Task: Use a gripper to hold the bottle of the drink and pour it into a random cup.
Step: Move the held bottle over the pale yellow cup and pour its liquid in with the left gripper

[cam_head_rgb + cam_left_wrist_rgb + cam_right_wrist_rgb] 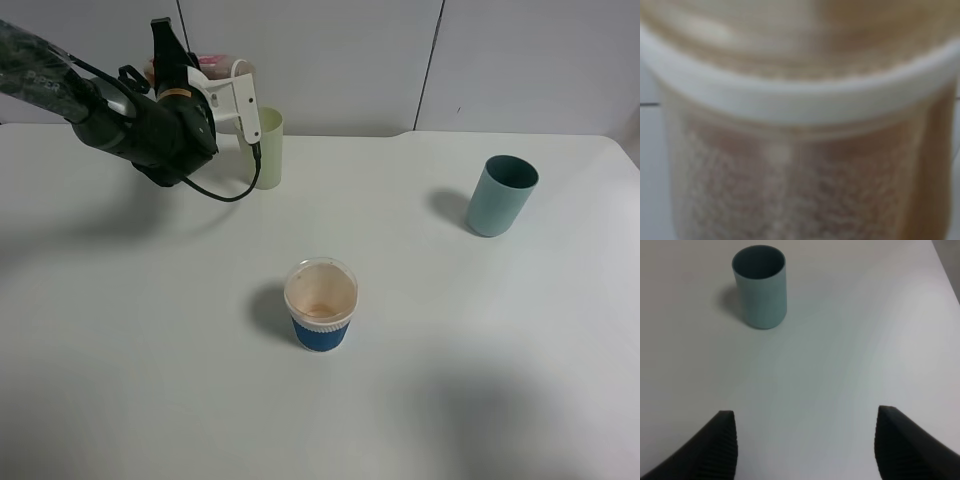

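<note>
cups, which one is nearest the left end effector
The yellow-green cup at the back left, next to the left end effector holding the bottle. The blue-sleeved cup stands mid-table, the teal cup far right.

A white table (pixel 150 390) stands against pale grey wall panels (pixel 330 60).

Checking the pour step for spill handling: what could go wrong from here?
1. The bottle in the left end effector lies tipped toward the yellow-green cup, but its mouth looks short of the rim; liquid may hit the table.
2. The white bracket and black cable sit right by the cup; a swing could knock it over.
3. The left wrist view is only blurred bottle, so it cannot confirm alignment.
</note>
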Robot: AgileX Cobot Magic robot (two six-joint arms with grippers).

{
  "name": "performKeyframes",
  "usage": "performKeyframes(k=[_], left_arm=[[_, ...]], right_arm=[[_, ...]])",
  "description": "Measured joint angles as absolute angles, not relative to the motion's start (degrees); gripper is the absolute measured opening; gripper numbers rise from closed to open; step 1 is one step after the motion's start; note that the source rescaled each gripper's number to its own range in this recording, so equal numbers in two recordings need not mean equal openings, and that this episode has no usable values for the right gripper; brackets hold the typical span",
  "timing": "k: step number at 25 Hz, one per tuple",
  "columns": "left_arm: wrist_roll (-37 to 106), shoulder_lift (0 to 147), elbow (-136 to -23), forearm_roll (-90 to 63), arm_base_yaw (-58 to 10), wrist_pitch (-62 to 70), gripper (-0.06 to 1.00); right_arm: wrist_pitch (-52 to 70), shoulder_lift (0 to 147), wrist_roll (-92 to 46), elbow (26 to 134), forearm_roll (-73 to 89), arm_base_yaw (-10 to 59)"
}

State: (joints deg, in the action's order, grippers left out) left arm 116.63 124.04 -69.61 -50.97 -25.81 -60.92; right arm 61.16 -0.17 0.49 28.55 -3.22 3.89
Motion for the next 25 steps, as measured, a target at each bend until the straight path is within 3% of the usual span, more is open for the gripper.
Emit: performKeyframes(k=[25], left_arm=[[122.1, 124.0, -69.6, -50.0, -25.8, -60.9, 0.00]], right_arm=[[61.2, -0.2, 0.5, 28.6, -3.2, 3.9]])
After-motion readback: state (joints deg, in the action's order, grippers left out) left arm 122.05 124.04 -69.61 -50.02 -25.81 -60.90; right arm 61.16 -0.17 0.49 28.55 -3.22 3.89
